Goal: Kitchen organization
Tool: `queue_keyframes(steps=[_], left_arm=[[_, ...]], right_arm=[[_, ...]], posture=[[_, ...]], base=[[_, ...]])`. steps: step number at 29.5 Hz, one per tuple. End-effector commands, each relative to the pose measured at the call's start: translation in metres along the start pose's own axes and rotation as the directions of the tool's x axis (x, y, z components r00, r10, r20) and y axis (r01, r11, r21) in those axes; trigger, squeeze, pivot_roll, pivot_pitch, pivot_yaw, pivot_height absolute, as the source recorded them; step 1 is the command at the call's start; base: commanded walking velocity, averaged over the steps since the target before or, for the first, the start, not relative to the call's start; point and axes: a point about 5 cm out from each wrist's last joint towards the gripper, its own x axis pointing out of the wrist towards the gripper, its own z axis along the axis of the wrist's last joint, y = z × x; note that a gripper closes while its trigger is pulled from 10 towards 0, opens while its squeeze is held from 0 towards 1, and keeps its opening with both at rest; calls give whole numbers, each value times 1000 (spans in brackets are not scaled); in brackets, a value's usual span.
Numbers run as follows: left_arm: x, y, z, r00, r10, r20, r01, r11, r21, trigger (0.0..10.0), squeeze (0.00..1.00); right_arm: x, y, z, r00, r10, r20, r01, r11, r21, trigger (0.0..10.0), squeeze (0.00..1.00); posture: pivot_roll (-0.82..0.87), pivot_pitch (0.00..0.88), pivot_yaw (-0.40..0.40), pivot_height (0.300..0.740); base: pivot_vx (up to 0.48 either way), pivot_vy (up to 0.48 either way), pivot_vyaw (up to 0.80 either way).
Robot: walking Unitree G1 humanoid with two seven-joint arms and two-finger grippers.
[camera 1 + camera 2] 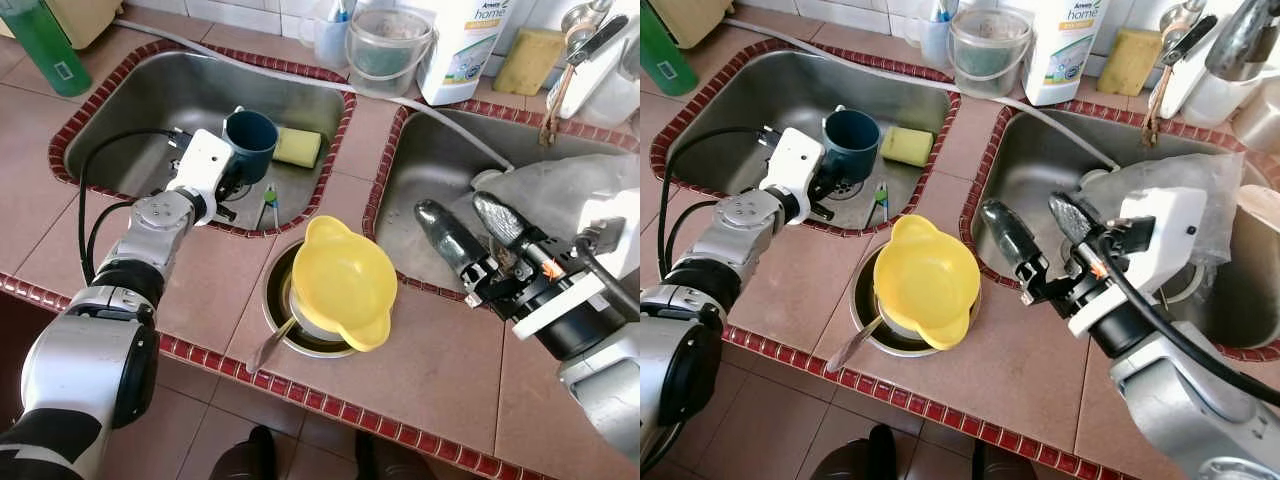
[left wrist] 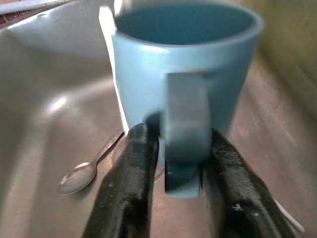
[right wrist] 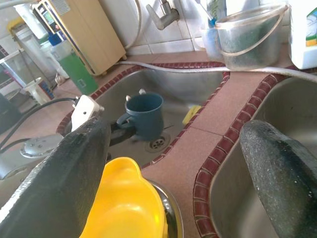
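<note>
left pincer on the mug handle in the left sink

the left pincer (image 2: 181, 168) is clenched on the handle of a dark teal mug (image 1: 250, 143), one black finger (image 2: 130, 188) on each side of it. the mug is held upright off the floor of the left sink (image 1: 140, 95), near the drain, with a yellow sponge (image 1: 298, 147) just beside it and a spoon (image 2: 84, 171) lying on the sink floor close by.

the right pincer (image 1: 478, 232) hovers released over the near edge of the right sink (image 1: 430, 165), its two fingers spread well apart and holding nothing.

on the tiled bench (image 1: 430, 350) between the sinks sits a metal bowl (image 1: 275, 300) with a yellow plastic bowl (image 1: 345, 283) tilted on top of it. a clear bucket (image 1: 388, 45) and a white detergent bottle (image 1: 462, 45) stand behind the sinks, and a green bottle (image 1: 42, 45) stands at the far left.
</note>
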Motion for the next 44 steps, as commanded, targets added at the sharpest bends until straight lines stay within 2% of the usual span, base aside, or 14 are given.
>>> queue_keyframes(steps=[1, 14, 25, 30, 35, 44], left_arm=[[-2, 7, -1, 1000, 20, -20, -20, 1000, -14, 10000, 1000], [-2, 11, 1, 999, 31, -20, -31, 999, -14, 10000, 1000], [-5, 21, 7, 998, 56, 14, -55, 997, -47, 10000, 1000], [-8, 29, 9, 995, 85, 47, -81, 993, -90, 10000, 1000], [-12, 35, 12, 987, 124, 99, -110, 984, -138, 10000, 1000], [-18, 37, 13, 973, 158, 168, -124, 973, -196, 10000, 1000]], right_arm=[[-1, 0, 1, 1000, 2, 4, -2, 1000, 3, 10000, 0], [0, 0, 3, 1000, 4, 8, -4, 1000, 7, 10000, 0], [7, -3, 2, 1000, 3, 25, -3, 1000, 1, 10000, 0], [15, -2, -2, 999, 24, 45, -23, 1000, -21, 10000, 0], [26, 0, -11, 996, 62, 65, -57, 995, -81, 10000, 0], [46, 1, -22, 988, 115, 99, -101, 986, -135, 10000, 0]], posture=[[-213, 311, 22, 740], [-207, 311, 19, 740], [-174, 292, 19, 740], [-142, 270, 18, 740], [-108, 238, 12, 740], [-61, 193, 2, 740]], base=[[0, 0, 0], [0, 0, 0], [0, 0, 0], [0, 0, 0], [0, 0, 0], [0, 0, 0]])
